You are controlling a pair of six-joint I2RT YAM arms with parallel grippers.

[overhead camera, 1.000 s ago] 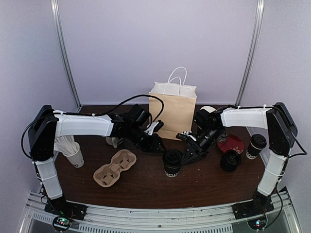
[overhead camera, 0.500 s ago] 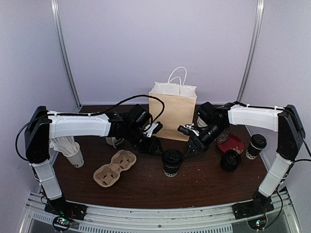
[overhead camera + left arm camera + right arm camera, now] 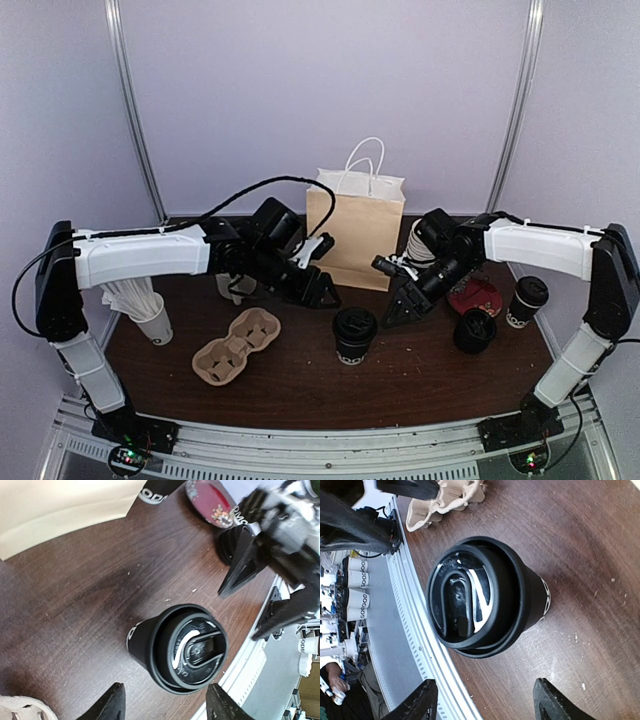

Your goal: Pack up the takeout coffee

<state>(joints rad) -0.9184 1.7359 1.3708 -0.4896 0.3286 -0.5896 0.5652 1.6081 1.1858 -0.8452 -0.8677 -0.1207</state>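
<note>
While both arms are crowding around one takeout coffee cup [image 3: 354,334], the big worry is a bump. The cup is standing upright in the middle of the tabletop [image 3: 300,392], with its black lid [image 3: 195,652] on. The left gripper [image 3: 322,294] is hovering at the cup's 10 o'clock and the right gripper [image 3: 397,308] at its 2 o'clock. Both are spread wide and holding nothing, and in each wrist view the fingers [image 3: 114,705] are sitting apart from the cup.

If both are reaching in at once, they could be hitting each other, or one could be pushing the cup over. The cup is paper, so a hard squeeze could be crushing its wall and popping the lid off. That would be making a mess, if there is a drink inside, which I cannot tell.

The cardboard carrier [image 3: 236,346] is lying at the cup's 9 o'clock and the paper bag [image 3: 352,240] is standing at its 12 o'clock. A tilted cup could be catching on a carrier hole or on the bag's edge. The second lidded cup [image 3: 527,299] is waiting well apart, at 3 o'clock.

White letters are showing on the cup's side [image 3: 546,600], but they are curving away and I cannot read them. The lid has small raised writing too, and it is too tiny to make out.
</note>
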